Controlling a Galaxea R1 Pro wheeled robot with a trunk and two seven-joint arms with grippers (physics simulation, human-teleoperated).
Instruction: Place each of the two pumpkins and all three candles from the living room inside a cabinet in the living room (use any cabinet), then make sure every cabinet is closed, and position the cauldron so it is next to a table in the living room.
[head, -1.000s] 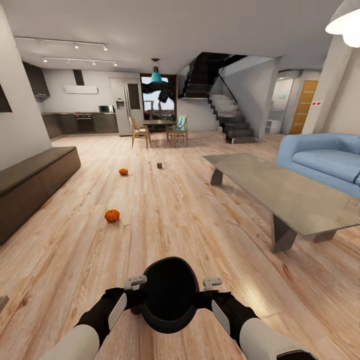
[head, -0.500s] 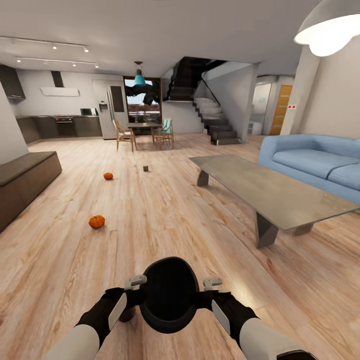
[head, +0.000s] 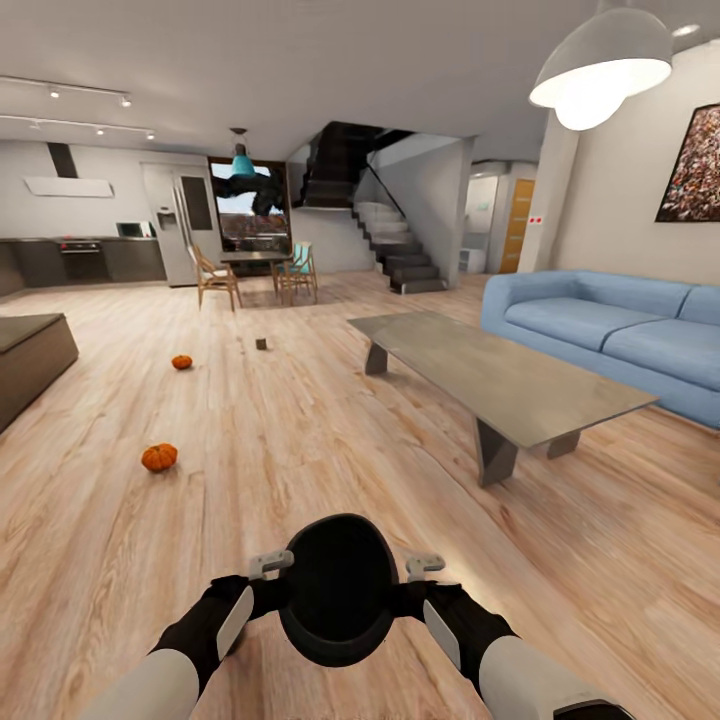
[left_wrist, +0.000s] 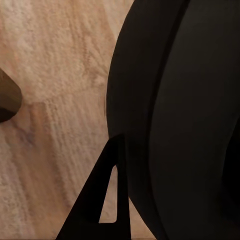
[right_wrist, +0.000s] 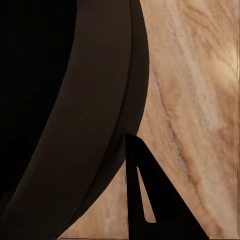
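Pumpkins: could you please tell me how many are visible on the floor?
2. The nearer pumpkin lies left of the cauldron; the farther pumpkin sits beyond it. Others may be hidden.

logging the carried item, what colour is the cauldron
Black, matte; clearest in the head view, cauldron held between both grippers.

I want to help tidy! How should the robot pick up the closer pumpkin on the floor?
Probably from above, a hand closing across the nearer pumpkin at its round middle. It sits low on the bare wood floor with open space around it.
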